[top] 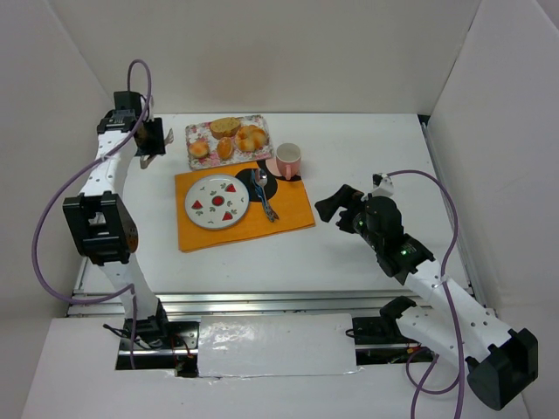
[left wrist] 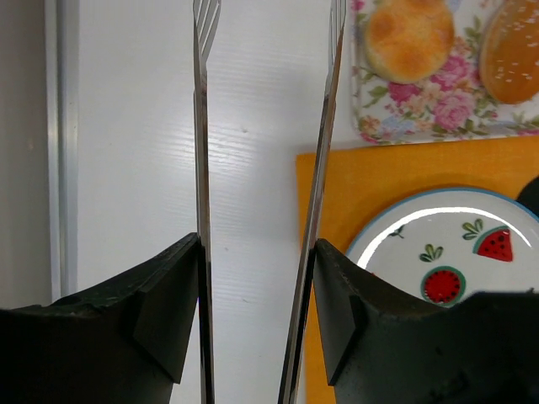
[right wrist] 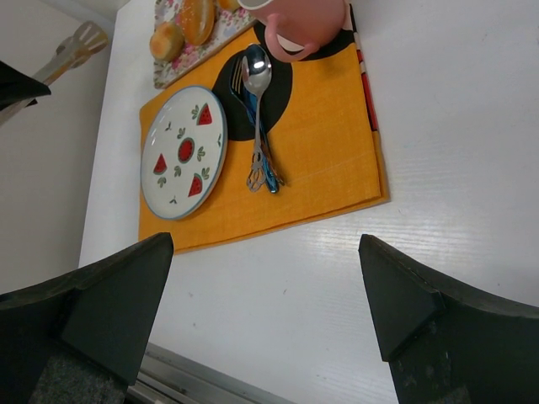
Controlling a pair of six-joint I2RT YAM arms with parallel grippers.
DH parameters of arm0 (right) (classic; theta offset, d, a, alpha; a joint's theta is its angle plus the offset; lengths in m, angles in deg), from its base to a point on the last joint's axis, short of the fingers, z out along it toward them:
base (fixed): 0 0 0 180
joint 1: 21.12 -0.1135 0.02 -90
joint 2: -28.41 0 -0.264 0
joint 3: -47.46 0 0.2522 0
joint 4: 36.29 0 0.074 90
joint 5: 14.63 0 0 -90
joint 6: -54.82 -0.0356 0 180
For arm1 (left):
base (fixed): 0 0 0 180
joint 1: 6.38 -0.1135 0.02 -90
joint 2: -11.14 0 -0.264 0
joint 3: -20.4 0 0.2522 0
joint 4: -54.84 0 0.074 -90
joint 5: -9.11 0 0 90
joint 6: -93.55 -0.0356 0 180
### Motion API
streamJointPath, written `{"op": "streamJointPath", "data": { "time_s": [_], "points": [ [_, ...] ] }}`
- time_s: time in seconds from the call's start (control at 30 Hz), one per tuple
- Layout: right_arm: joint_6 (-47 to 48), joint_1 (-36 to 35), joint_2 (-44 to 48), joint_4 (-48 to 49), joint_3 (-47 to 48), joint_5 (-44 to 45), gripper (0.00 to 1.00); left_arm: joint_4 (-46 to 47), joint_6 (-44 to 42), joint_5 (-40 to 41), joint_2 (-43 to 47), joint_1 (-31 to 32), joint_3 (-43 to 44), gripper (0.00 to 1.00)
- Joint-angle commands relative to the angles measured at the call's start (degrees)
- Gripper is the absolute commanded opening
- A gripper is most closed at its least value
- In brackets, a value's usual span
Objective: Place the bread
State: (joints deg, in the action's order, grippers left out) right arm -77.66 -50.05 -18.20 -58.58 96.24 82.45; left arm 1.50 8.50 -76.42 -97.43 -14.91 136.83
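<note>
Bread in the form of a small oval bun with a golden-orange crust (top: 224, 148) lies on a rectangular floral-print tray (top: 197, 131) at the far side of the white surface (top: 376, 148). It shares the tray with a rounder pale bun (top: 199, 149), a darker brown loaf (top: 224, 126) and pale yellow clustered rolls (top: 252, 138). Just in front of the tray, an orange cloth placemat (top: 293, 214) carries a round white plate painted with watermelon slices (top: 207, 217), a silver spoon (top: 259, 182) and, at its far right corner, a pink cup (top: 289, 160). The left pincer (top: 150, 138) hangs left of the tray, holding thin metal tongs (left wrist: 200, 168) whose two blades stand apart, tips near the tray's left edge. The right pincer (right wrist: 265, 244) hovers just to the right of the placemat, spread wide with nothing between its fingers.
</note>
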Motion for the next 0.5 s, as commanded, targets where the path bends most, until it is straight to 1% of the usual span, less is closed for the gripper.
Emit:
{"op": "streamJointPath", "data": {
  "time_s": [0.0,0.17,0.47],
  "points": [
    [0.8,0.1,-0.2,2.0,2.8,0.1,1.0,-0.2,0.1,0.4,3.0,3.3,3.5,0.65],
    [0.9,0.2,-0.5,1.9,2.9,0.0,1.0,0.3,0.1,-1.4,2.8,5.4,4.2,0.64],
    [1.1,0.2,-1.4,1.9,3.1,0.3,1.0,3.1,1.2,-0.7,2.1,13.5,3.8,0.64]
  ]
}}
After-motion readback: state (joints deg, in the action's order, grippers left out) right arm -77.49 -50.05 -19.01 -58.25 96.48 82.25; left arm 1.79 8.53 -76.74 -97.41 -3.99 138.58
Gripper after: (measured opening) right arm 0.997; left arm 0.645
